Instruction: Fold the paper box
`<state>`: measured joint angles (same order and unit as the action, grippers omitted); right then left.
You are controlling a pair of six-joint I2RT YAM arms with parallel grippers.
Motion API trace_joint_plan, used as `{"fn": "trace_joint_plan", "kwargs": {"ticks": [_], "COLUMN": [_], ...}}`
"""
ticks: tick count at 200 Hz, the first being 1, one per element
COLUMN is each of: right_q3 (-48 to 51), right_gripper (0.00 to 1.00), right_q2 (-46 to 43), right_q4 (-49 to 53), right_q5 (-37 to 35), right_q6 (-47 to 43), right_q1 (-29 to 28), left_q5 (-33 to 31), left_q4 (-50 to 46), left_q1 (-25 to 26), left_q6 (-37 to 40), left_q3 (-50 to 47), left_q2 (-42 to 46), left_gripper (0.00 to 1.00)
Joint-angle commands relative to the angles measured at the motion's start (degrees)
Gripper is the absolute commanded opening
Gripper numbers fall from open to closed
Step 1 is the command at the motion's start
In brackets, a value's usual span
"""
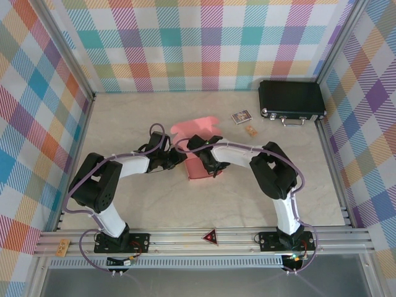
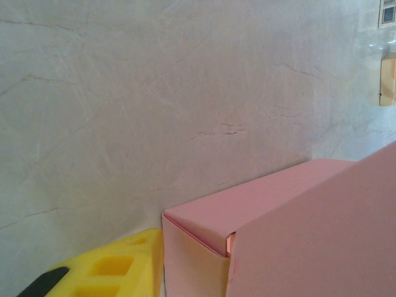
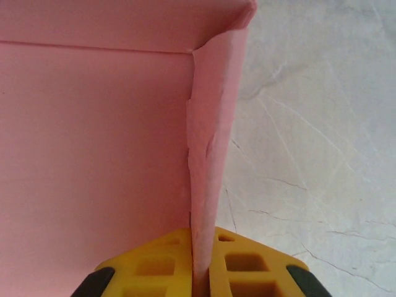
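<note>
Two sets of jaws at the paper box (image 1: pixel 199 173) | box: pink, mid table (image 1: pixel 124 124), lid flap spread toward far side | right jaws: clenched on box's side wall between yellow fingers (image 3: pixel 154 269) | left jaws: at box's left corner, grip cannot tell

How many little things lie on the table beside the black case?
2: a small printed card just left of the black case, and a tan tag slightly nearer the robot's side. Others may lie hidden from view.
</note>
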<state>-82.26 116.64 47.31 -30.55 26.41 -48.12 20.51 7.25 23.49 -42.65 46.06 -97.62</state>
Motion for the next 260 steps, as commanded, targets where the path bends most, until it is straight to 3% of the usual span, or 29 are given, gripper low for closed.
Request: {"fn": "trace_joint_plan", "kwargs": {"ticks": [1,48,135,200,240,260], "right_q3": [-1.5,-2.5,-1.0,-1.2,-0.4,-1.3], "right_gripper": [0.11,0.13,0.23,0.28,0.34,0.34], "right_q2": [2.6,3.3,-4.5,-6.2,-6.2,-5.1], "right_q4": [6.1,6.8,2.1,1.2,-4.8,-4.5], "right_q5": [-6.3,-7.0,-0.1,0.8,9.3,9.2], "right_q6": [3.1,5.0,4.4,3.5,-1.7,-1.8], "right_q1": [-0.6,-0.7,2.0,3.5,5.1,5.2], "left_q5": [0.4,0.3,0.1,-0.2,-0.1,-0.2], "left_q4": [-0.4,-0.7,-1.6,-2.7,-2.9,-3.0], "left_q1": [0.9,0.9,0.8,0.9,0.8,0.9], "left_q6": [-0.2,-0.1,0.5,1.4,1.7,1.7], "left_q3": [1.1,1.4,1.4,2.4,2.7,2.7], "left_q2": [-1.4,-1.3,-0.8,-1.4,-1.6,-1.4], "left_gripper": [0.33,0.33,0.33,0.33,0.33,0.33]}}
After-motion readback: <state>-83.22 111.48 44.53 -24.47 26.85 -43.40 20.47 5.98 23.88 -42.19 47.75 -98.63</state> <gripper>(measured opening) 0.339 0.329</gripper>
